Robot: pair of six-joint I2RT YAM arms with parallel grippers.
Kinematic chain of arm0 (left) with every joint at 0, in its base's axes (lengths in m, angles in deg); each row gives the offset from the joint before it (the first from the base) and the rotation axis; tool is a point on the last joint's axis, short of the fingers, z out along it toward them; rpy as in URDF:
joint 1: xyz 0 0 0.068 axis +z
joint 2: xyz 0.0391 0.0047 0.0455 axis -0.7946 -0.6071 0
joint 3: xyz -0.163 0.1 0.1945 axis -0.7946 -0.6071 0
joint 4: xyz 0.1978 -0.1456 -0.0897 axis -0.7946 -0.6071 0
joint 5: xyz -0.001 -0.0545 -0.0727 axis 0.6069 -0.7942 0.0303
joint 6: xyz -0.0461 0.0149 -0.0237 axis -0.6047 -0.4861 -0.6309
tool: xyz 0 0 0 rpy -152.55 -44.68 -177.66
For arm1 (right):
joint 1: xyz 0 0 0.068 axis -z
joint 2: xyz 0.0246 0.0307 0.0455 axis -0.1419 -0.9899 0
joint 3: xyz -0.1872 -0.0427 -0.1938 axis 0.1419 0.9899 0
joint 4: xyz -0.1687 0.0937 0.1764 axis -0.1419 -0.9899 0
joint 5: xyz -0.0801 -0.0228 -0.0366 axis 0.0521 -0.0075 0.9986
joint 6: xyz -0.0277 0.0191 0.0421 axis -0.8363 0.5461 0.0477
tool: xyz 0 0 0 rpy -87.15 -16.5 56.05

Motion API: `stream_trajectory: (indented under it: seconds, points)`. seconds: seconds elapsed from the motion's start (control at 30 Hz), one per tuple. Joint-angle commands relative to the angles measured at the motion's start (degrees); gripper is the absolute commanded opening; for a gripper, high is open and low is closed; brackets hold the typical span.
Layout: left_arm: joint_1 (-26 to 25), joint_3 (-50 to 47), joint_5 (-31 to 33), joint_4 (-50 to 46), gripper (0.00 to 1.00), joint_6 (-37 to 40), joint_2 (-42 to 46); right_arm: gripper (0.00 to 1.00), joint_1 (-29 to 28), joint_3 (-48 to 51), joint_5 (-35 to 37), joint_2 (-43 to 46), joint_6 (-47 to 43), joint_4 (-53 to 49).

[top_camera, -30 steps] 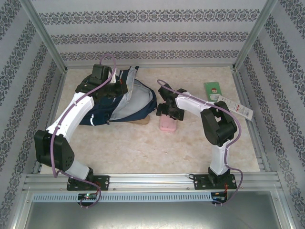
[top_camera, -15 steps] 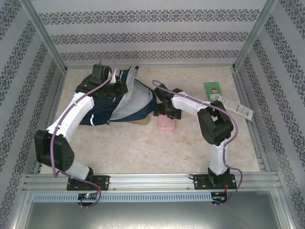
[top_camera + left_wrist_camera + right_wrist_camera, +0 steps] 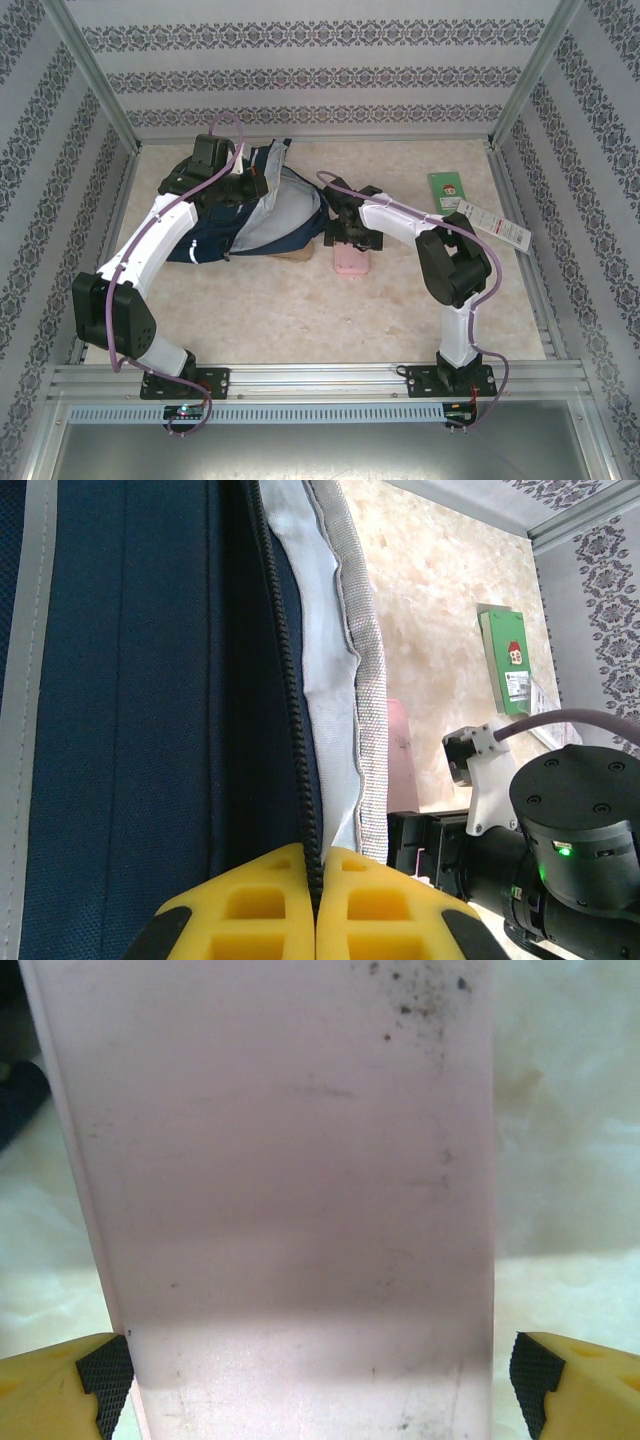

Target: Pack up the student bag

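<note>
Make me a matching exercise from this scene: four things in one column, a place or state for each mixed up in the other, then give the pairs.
Things:
1. student bag
2. pink box
3. green packet
4. left gripper

Places or states:
A. between the fingers of the open right gripper
B. flat at the back right of the table
C. navy, unzipped, at the back left
D. shut on the bag's zipper edge

Pairs: 1-C, 2-A, 3-B, 4-D

The left arm [image 3: 165,232] covers much of the bag [image 3: 290,225], and the right arm [image 3: 400,220] hides the far end of the pink box [image 3: 349,264] beside it.
</note>
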Motion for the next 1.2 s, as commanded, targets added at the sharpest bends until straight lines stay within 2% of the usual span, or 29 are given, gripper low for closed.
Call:
stream_trajectory:
  seconds: [0.0, 0.2, 0.47, 0.63, 1.17]
  points:
    - [0.9, -0.3, -1.4, 3.4, 0.00, -1.0, 2.6, 0.98, -1.0, -2.4, 4.0, 1.3, -2.4, -6.1]
    - [0.9, -0.4, -1.3, 3.4, 0.00, -1.0, 2.6, 0.98, -1.6, -1.2, 1.9, 0.3, -2.6, -4.6]
    - [0.9, 0.0, -1.3, 3.1, 0.00, -0.8, 2.3, 0.98, -3.7, -1.2, 2.8, 1.2, -3.4, -3.1]
    - [0.9, -0.1, -1.3, 3.4, 0.00, -1.0, 2.1, 0.98, -3.0, -0.5, 2.7, 0.8, -2.8, -4.6]
    - [0.9, 0.0, -1.4, 3.4, 0.00, -0.7, 1.5, 0.98, -2.8, 7.5, -0.1, 3.6, -1.2, -1.9]
